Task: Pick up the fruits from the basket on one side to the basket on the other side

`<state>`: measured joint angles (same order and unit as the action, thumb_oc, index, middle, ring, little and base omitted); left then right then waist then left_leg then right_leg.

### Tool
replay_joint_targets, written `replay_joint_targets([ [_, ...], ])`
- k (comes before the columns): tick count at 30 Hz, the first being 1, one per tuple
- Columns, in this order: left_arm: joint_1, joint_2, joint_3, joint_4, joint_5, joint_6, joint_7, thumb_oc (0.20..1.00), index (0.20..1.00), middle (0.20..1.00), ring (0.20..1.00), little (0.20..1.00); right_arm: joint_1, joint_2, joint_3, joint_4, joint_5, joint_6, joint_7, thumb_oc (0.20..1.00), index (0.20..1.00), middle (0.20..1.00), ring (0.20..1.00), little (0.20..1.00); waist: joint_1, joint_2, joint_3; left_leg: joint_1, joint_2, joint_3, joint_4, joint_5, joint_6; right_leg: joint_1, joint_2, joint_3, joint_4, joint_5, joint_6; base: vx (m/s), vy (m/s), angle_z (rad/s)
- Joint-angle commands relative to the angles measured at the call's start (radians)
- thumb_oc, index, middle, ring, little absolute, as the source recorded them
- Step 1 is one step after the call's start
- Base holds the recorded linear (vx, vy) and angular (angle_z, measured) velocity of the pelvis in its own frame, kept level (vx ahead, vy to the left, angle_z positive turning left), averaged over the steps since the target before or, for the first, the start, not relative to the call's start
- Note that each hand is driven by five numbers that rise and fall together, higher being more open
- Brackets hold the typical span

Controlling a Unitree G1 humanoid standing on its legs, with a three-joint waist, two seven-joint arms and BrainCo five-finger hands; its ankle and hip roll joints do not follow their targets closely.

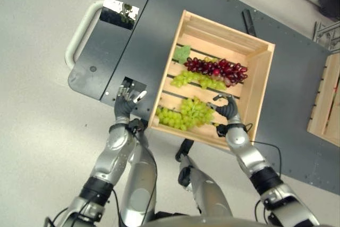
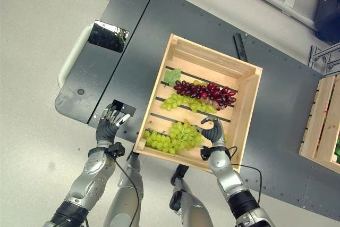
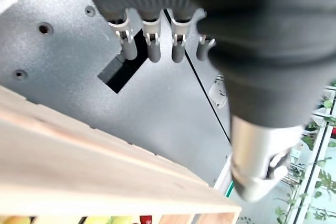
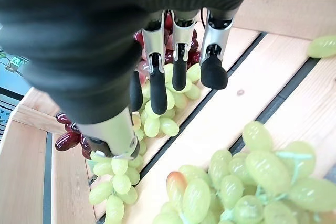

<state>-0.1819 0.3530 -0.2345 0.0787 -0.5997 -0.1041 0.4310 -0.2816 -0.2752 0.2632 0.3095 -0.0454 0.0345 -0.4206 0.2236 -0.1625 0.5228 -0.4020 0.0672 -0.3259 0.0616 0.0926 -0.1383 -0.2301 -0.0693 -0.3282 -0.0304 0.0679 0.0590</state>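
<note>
Grapes could tear loose: the right hand, fingers relaxed and holding nothing, hovers just right of the near green grape bunch inside the slatted wooden crate. The left hand hovers open over the dark table.

**Even, bright light with one patch of glare**

Bright, diffuse light falls from overhead, and shadows are soft. A square reflective plate set in the dark grey speckled tabletop, well beyond the left hand, glares white. In the wrist views the dark ribbed covers loom blurred, while the green grapes just under the right hand look fairly sharp.
</note>
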Motion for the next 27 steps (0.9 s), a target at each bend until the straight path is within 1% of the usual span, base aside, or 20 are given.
replay_joint_targets([
  [1, 0.024, 0.006, 0.063, -0.078, 0.08, -0.027, -0.016, 1.0, 1.0, 1.0, 1.0, 1.0, -0.002, -0.051, -0.038, -0.098, 0.001, -0.039, 0.009, 0.2, 0.2, 0.2, 0.2, 0.2, -0.015, -0.044, -0.003, 0.037, -0.016, 0.013, -0.134, 0.045, 0.041, 0.005, -0.09, 0.009, 0.056, -0.069, 0.084, 0.0, 0.0, -0.04],
  [6, 0.02, 0.002, 0.071, -0.079, 0.083, -0.021, -0.016, 1.0, 1.0, 1.0, 1.0, 1.0, -0.006, -0.052, -0.04, -0.086, -0.013, -0.026, 0.018, 0.2, 0.2, 0.2, 0.2, 0.2, -0.014, -0.05, -0.003, 0.038, -0.015, 0.014, -0.135, 0.044, 0.042, 0.007, -0.091, 0.008, 0.051, -0.069, 0.085, 0.0, -0.006, -0.01],
  [7, 0.018, 0.002, 0.071, -0.078, 0.085, -0.02, -0.017, 1.0, 1.0, 1.0, 1.0, 1.0, -0.012, -0.057, -0.032, -0.076, -0.029, -0.019, 0.026, 0.219, 0.219, 0.219, 0.219, 0.219, -0.013, -0.05, -0.003, 0.038, -0.016, 0.013, -0.136, 0.044, 0.042, 0.007, -0.09, 0.007, 0.051, -0.069, 0.085, 0.0, 0.0, 0.0],
  [8, 0.016, 0.001, 0.072, -0.078, 0.086, -0.018, -0.021, 1.0, 1.0, 1.0, 1.0, 1.0, -0.017, -0.062, -0.023, -0.062, -0.05, -0.008, 0.038, 0.595, 0.595, 0.595, 0.595, 0.595, -0.011, -0.05, -0.003, 0.036, -0.016, 0.012, -0.136, 0.044, 0.042, 0.006, -0.09, 0.006, 0.051, -0.069, 0.085, 0.0, 0.0, 0.0],
  [9, 0.012, 0.001, 0.073, -0.077, 0.086, -0.018, -0.026, 1.0, 1.0, 1.0, 1.0, 1.0, -0.028, -0.066, -0.008, -0.038, -0.072, 0.008, 0.054, 1.0, 1.0, 1.0, 1.0, 1.0, -0.01, -0.05, -0.003, 0.034, -0.016, 0.011, -0.136, 0.044, 0.042, 0.005, -0.09, 0.005, 0.051, -0.069, 0.085, 0.0, 0.0, 0.0],
  [10, 0.008, -0.001, 0.067, -0.082, 0.085, -0.016, -0.036, 1.0, 1.0, 1.0, 1.0, 1.0, -0.051, -0.073, 0.025, 0.0, -0.12, 0.039, 0.09, 1.0, 1.0, 1.0, 1.0, 1.0, -0.003, -0.047, -0.003, 0.029, -0.018, 0.009, -0.136, 0.045, 0.043, 0.002, -0.09, 0.003, 0.051, -0.069, 0.085, 0.0, 0.0, 0.0],
  [12, 0.004, -0.003, 0.067, -0.083, 0.085, -0.016, -0.036, 1.0, 1.0, 1.0, 1.0, 1.0, -0.067, -0.073, 0.039, 0.024, -0.14, 0.048, 0.093, 1.0, 1.0, 1.0, 1.0, 1.0, -0.002, -0.047, -0.003, 0.027, -0.019, 0.008, -0.136, 0.045, 0.043, 0.001, -0.089, 0.002, 0.05, -0.068, 0.085, 0.0, 0.0, 0.0],
  [14, -0.007, -0.008, 0.049, -0.091, 0.086, -0.014, -0.045, 1.0, 1.0, 1.0, 1.0, 1.0, -0.122, -0.075, 0.108, 0.092, -0.24, 0.082, 0.124, 1.0, 1.0, 1.0, 1.0, 1.0, 0.009, -0.04, -0.003, 0.022, -0.021, 0.005, -0.135, 0.045, 0.044, -0.001, -0.088, -0.002, 0.048, -0.066, 0.085, 0.0, -0.026, 0.04],
  [15, -0.011, -0.009, 0.043, -0.093, 0.088, -0.011, -0.051, 1.0, 1.0, 1.0, 1.0, 1.0, -0.152, -0.077, 0.142, 0.111, -0.292, 0.089, 0.144, 1.0, 1.0, 1.0, 1.0, 1.0, 0.014, -0.039, -0.003, 0.02, -0.022, 0.003, -0.135, 0.045, 0.044, -0.002, -0.088, -0.002, 0.047, -0.066, 0.084, 0.0, -0.018, 0.09],
  [17, -0.014, -0.01, 0.039, -0.095, 0.092, -0.012, -0.055, 1.0, 1.0, 1.0, 1.0, 1.0, -0.174, -0.073, 0.166, 0.131, -0.319, 0.091, 0.153, 1.0, 1.0, 1.0, 1.0, 1.0, 0.016, -0.037, -0.003, 0.017, -0.022, 0.002, -0.135, 0.046, 0.043, -0.003, -0.087, -0.004, 0.047, -0.066, 0.084, 0.0, -0.018, 0.08],
  [19, -0.017, -0.011, 0.026, -0.107, 0.095, -0.011, -0.066, 1.0, 1.0, 1.0, 1.0, 1.0, -0.228, -0.058, 0.246, 0.169, -0.394, 0.101, 0.211, 1.0, 1.0, 1.0, 1.0, 1.0, 0.027, -0.038, -0.003, 0.011, -0.021, -0.003, -0.135, 0.047, 0.042, -0.007, -0.085, -0.006, 0.048, -0.065, 0.083, 0.0, 0.0, 0.0],
  [22, -0.017, -0.012, 0.022, -0.113, 0.097, -0.008, -0.069, 1.0, 1.0, 1.0, 1.0, 1.0, -0.25, -0.044, 0.274, 0.178, -0.424, 0.105, 0.228, 1.0, 1.0, 1.0, 1.0, 1.0, 0.031, -0.039, -0.003, 0.009, -0.02, -0.006, -0.135, 0.047, 0.041, -0.009, -0.083, -0.009, 0.049, -0.066, 0.081, 0.0, -0.006, 0.01],
  [24, -0.02, -0.013, 0.009, -0.114, 0.097, -0.004, -0.074, 1.0, 1.0, 1.0, 1.0, 1.0, -0.274, -0.015, 0.319, 0.214, -0.454, 0.106, 0.247, 1.0, 1.0, 1.0, 1.0, 1.0, 0.038, -0.043, -0.003, 0.005, -0.018, -0.011, -0.134, 0.049, 0.038, -0.01, -0.08, -0.014, 0.051, -0.069, 0.08, -0.01, -0.023, 0.05],
  [27, -0.02, -0.01, 0.008, -0.113, 0.097, -0.002, -0.073, 1.0, 1.0, 1.0, 1.0, 1.0, -0.284, 0.007, 0.344, 0.225, -0.47, 0.107, 0.263, 1.0, 1.0, 1.0, 1.0, 1.0, 0.04, -0.048, -0.003, 0.004, -0.017, -0.013, -0.133, 0.049, 0.037, -0.012, -0.078, -0.015, 0.052, -0.07, 0.079, 0.0, -0.007, 0.01],
])
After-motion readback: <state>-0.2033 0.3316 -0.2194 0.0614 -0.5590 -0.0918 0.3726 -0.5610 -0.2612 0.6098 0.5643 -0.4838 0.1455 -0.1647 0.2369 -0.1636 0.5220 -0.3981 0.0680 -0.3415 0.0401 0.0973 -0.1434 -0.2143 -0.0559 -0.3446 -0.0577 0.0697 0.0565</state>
